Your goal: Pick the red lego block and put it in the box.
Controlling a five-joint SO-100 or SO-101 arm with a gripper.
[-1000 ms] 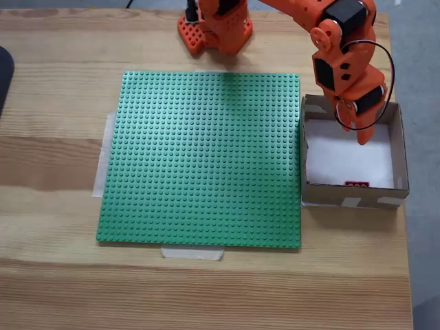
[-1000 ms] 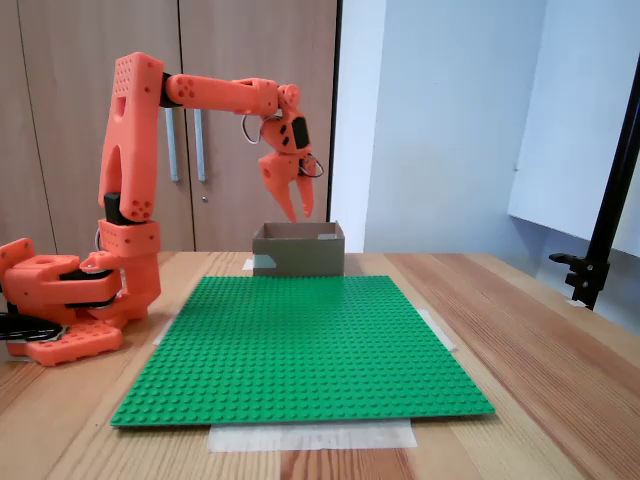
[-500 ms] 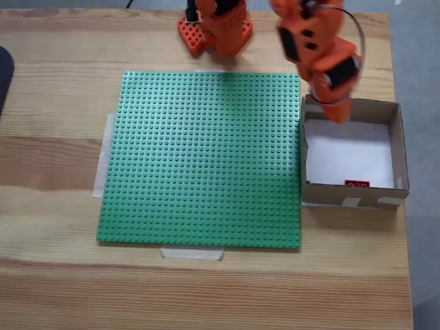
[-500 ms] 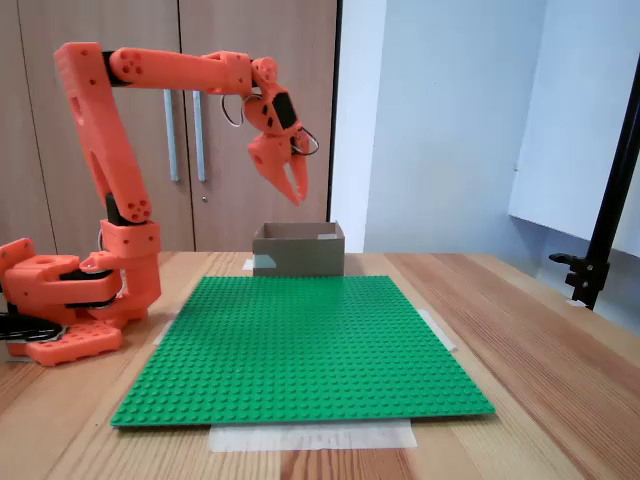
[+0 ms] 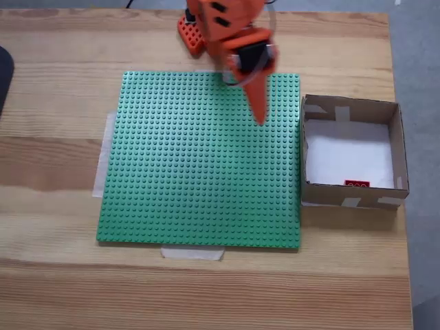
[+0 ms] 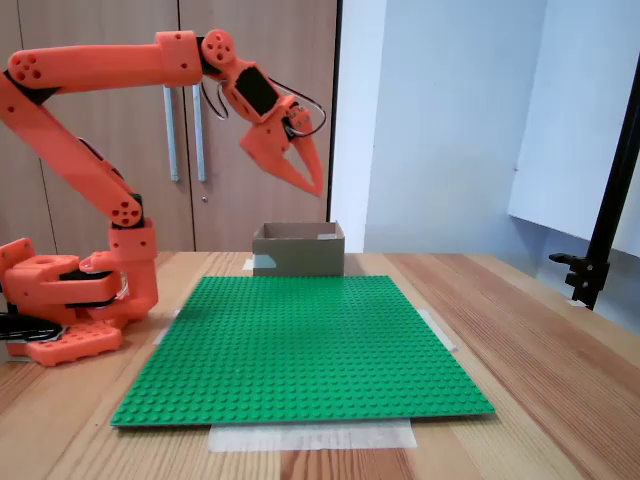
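The small bright red lego block [image 5: 356, 183] already lay inside the shallow brown cardboard box [image 5: 399, 148], against its near wall in the top-down fixed view. The orange hand [image 5: 260, 115] hung high above the green studded baseplate [image 5: 192, 172], fingers pressed together and empty. The retreat would best continue high, clear of the box.

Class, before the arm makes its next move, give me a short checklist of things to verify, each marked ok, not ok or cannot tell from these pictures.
1. Red lego block lies inside the box: ok.
2. Gripper carries nothing: ok.
3. Gripper clear of the box, raised over the green baseplate: ok.
4. Box upright beside the baseplate's edge: ok.
5. Block flat on the box bottom: cannot tell, partly hidden by the near wall.
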